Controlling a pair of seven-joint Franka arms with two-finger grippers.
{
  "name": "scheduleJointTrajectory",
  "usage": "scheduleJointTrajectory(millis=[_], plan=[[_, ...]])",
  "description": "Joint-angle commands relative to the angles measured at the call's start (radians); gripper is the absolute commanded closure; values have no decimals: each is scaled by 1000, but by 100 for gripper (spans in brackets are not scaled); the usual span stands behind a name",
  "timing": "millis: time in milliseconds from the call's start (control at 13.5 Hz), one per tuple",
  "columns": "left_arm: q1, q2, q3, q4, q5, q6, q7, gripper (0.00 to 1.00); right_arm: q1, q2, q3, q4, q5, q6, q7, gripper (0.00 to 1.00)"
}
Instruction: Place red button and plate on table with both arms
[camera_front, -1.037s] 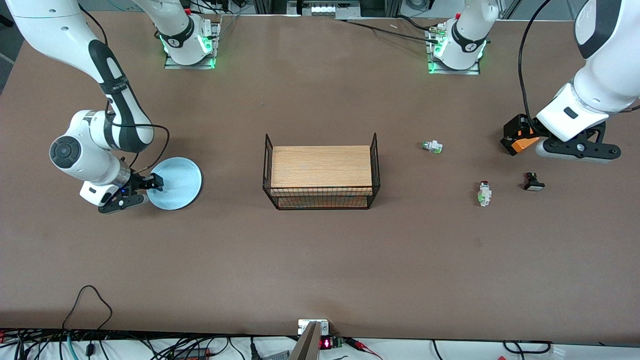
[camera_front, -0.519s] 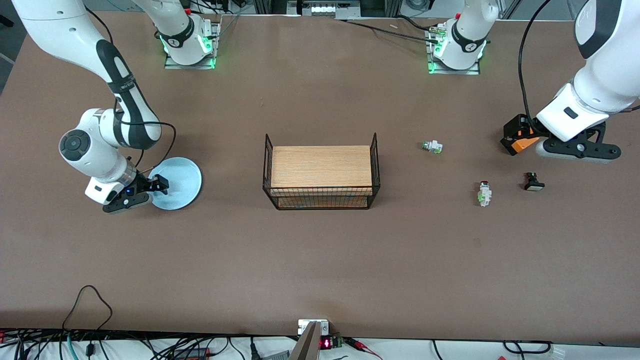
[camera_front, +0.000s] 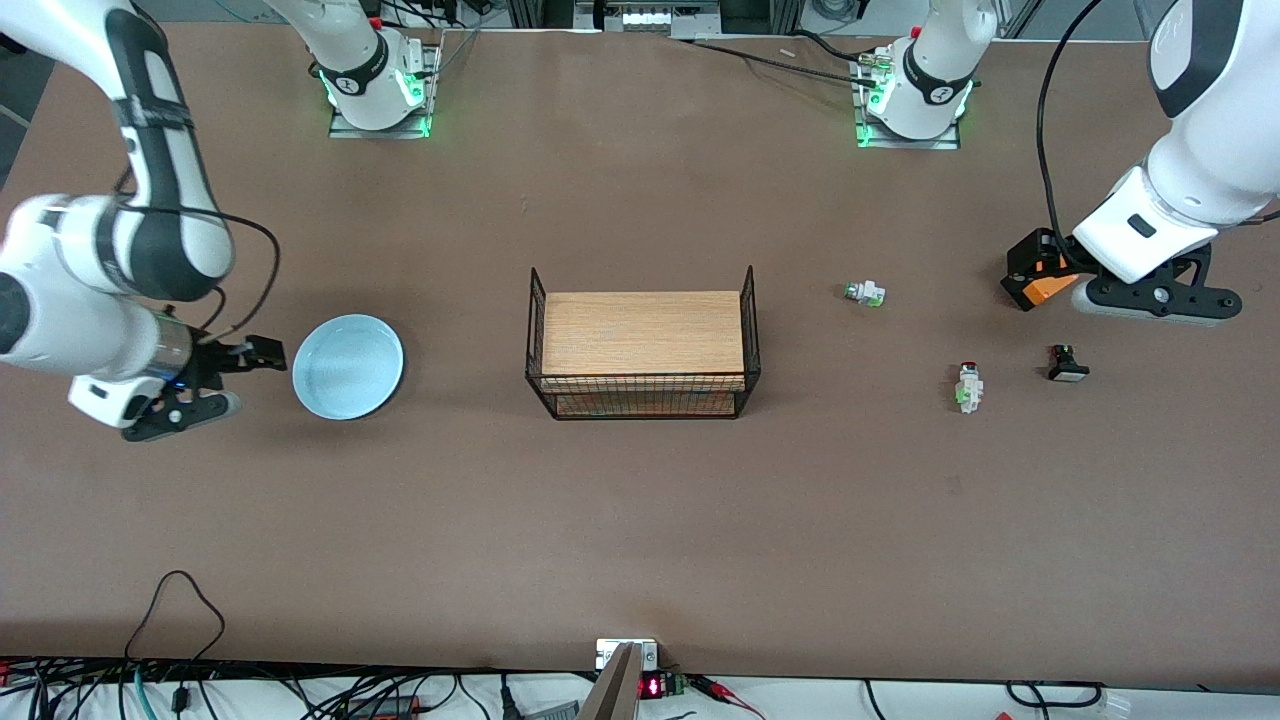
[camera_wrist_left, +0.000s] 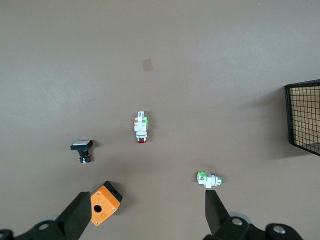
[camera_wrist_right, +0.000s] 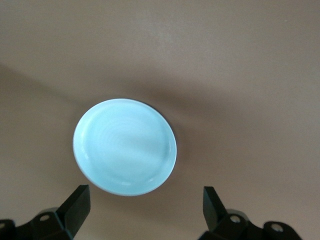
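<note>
The light-blue plate (camera_front: 347, 366) lies flat on the brown table (camera_front: 640, 520) toward the right arm's end, and it shows whole in the right wrist view (camera_wrist_right: 125, 145). My right gripper (camera_front: 245, 378) is open and empty beside the plate's rim, clear of it (camera_wrist_right: 145, 205). The red button (camera_front: 967, 386) lies on its side on the table toward the left arm's end, with its dark-red cap showing in the left wrist view (camera_wrist_left: 141, 129). My left gripper (camera_front: 1160, 298) hangs open and empty above the table near it (camera_wrist_left: 145, 225).
A wire crate (camera_front: 643, 350) with a wooden board floor stands mid-table. A green-capped switch (camera_front: 865, 293) and a black switch (camera_front: 1068, 365) lie near the red button. An orange-and-black block (camera_front: 1040, 275) sits by the left gripper. Cables run along the front edge.
My right gripper has come off the plate's rim and drawn back toward the right arm's end of the table. The plate stays in place. The left arm has not moved.
</note>
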Motion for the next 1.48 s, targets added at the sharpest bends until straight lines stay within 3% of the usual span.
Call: scheduleJointTrajectory(millis=[0, 370, 667, 815, 1407], plan=[[0, -11, 3, -8, -21, 0, 14, 0, 3, 24, -2, 156, -2, -165, 9, 0], [0, -9, 4, -8, -21, 0, 14, 0, 10, 3, -11, 363, -4, -405, 142, 0], [0, -9, 4, -8, -21, 0, 16, 0, 88, -60, -85, 417, -21, -517, 201, 0], [2, -9, 4, -8, -21, 0, 16, 0, 102, -112, -99, 407, -24, -526, 193, 0], [2, -9, 4, -8, -21, 0, 16, 0, 110, -327, -79, 187, -10, -494, 202, 0]])
